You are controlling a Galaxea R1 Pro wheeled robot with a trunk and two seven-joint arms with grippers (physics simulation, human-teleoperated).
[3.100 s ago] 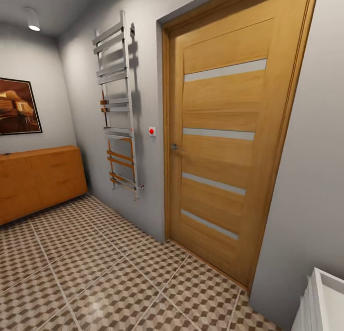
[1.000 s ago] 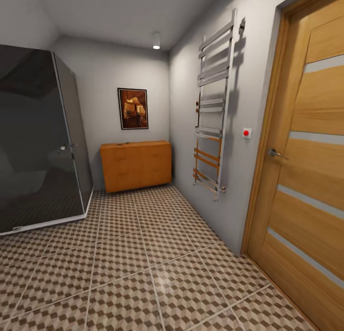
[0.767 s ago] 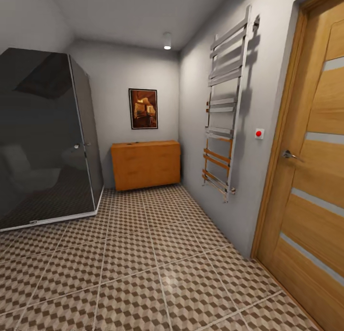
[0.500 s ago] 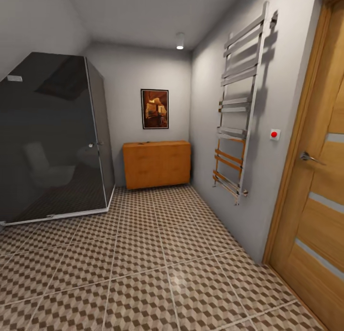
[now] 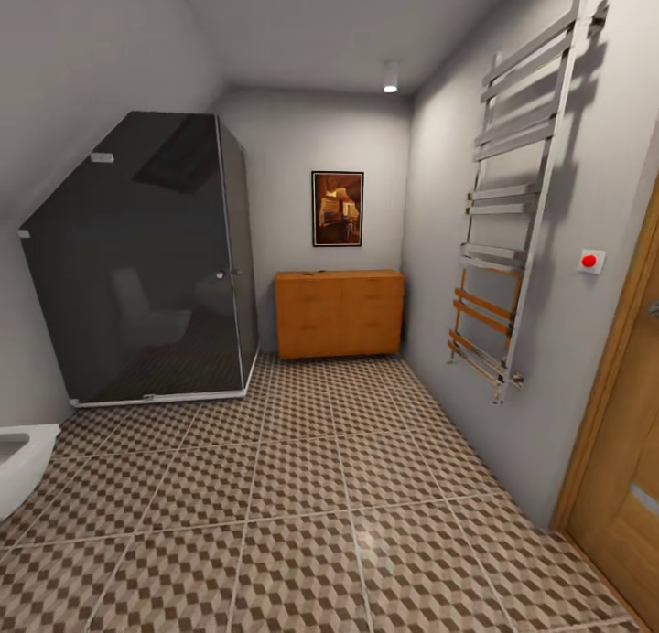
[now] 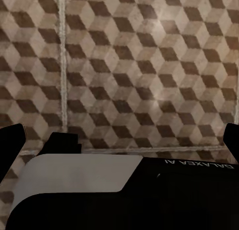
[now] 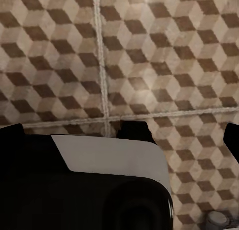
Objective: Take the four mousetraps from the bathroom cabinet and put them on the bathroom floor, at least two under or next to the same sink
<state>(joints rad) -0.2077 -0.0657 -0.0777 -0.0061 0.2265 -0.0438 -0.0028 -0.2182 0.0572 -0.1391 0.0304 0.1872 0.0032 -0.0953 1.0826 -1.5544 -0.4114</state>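
Cabinet (image 5: 340, 312): we see it against the far wall, under a picture (image 5: 337, 209).
Floor (image 5: 302, 487): open tiles lead there.
Flanks: shower (image 5: 146, 267) left, towel rail (image 5: 513, 212) right.
Jaws: both wrists face tiles; state unclear.

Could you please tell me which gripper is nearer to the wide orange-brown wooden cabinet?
Perhaps the right, marginally; hard to tell. The left gripper and right gripper hang open over cube-patterned floor tiles, far from the orange-brown wooden cabinet, which stands ahead, slightly rightward.
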